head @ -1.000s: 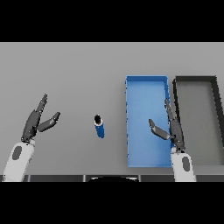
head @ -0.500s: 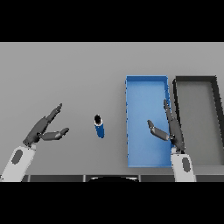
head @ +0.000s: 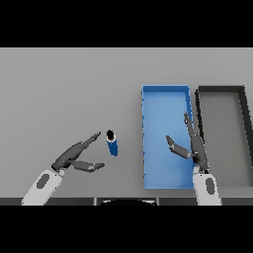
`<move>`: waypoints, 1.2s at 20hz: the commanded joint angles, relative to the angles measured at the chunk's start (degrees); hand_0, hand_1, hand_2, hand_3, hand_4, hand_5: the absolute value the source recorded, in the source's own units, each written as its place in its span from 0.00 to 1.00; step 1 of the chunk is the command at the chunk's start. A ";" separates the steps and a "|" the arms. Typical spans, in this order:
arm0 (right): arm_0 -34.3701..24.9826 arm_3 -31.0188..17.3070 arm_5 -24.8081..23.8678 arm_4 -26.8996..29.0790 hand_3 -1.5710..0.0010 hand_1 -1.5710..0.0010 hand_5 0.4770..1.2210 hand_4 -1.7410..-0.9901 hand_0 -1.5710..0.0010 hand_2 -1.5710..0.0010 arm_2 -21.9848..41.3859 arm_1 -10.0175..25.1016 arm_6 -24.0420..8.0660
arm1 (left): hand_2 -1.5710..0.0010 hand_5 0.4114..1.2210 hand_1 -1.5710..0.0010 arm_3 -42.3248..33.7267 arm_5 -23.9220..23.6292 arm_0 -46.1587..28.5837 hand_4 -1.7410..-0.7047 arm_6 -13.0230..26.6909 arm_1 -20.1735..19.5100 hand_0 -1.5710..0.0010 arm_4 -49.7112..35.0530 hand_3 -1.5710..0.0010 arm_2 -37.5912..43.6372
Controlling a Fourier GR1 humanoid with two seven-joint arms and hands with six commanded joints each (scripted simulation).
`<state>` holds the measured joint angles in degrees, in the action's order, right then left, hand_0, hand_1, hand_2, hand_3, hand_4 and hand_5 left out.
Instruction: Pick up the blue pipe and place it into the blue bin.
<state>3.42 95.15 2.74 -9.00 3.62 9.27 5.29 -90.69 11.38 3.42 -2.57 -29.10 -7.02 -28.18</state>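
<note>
two hands show over a grey desk (head: 59,89), seen from above. the blue pipe (head: 112,143) sits on the desk roughly mid-view, free of both hands, standing upright, w/ its dark open end pointing up and its blue body below it. so its long axis runs up and down, not side to side.

the left hand (head: 74,157) is low on the left, arm coming in from the lower left corner. its fingers (head: 91,139) are straight and spread from the thumb, apart, holding nothing. the upper fingertips reach to just beside the pipe's top end, on its left, not touching as far as can be told. the thumb lies lower, pointing right, near the pipe's bottom end but short of it. the pipe stands to the right of the hand, at the mouth of the gap btwn fingers and thumb.

the right hand (head: 190,148) hovers over the blue bin (head: 165,94), fingers straight and pointing away, thumb out to the left, apart, holding nothing. it's well apart from the pipe. beside the blue bin, on the right, is a dark bin (head: 220,91).

the left hand is clearly nearer, so it's the likely one to grasp. judging by the layout, it needs to slide right so fingers and thumb close across the pipe's sides. the blue bin lies right of the pipe, just beside it.
</note>
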 commanded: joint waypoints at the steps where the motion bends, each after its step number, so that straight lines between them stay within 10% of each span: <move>1: -0.05 0.31 -0.07 0.04 1.00 1.00 0.20 0.70 1.00 1.00 0.28 -0.47 -0.29 | 1.00 0.05 1.00 1.12 -0.02 1.23 0.57 -0.07 1.02 1.00 0.30 1.00 -0.20; 18: 2.27 1.44 -0.15 -0.05 1.00 1.00 0.24 0.71 1.00 1.00 -0.48 0.39 1.45 | 0.97 0.11 1.00 17.21 -3.51 10.23 0.58 -4.54 17.15 1.00 4.70 0.97 -2.94; 21: 1.55 0.42 -0.32 0.01 1.00 1.00 0.24 0.69 1.00 1.00 -0.64 0.17 1.44 | 0.69 0.40 0.80 17.37 -3.21 9.33 0.44 -6.05 19.23 0.92 1.77 0.66 -1.77; 24: 1.65 0.50 0.17 0.47 1.00 1.00 0.24 0.69 1.00 1.00 -0.59 0.19 1.69 | 0.36 0.69 0.42 17.54 -3.48 9.08 0.24 -5.94 20.36 0.49 1.51 0.34 -1.78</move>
<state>5.08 95.65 2.94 -8.53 3.05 9.44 6.98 -73.16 7.98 12.51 -8.70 -8.72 -5.49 -29.97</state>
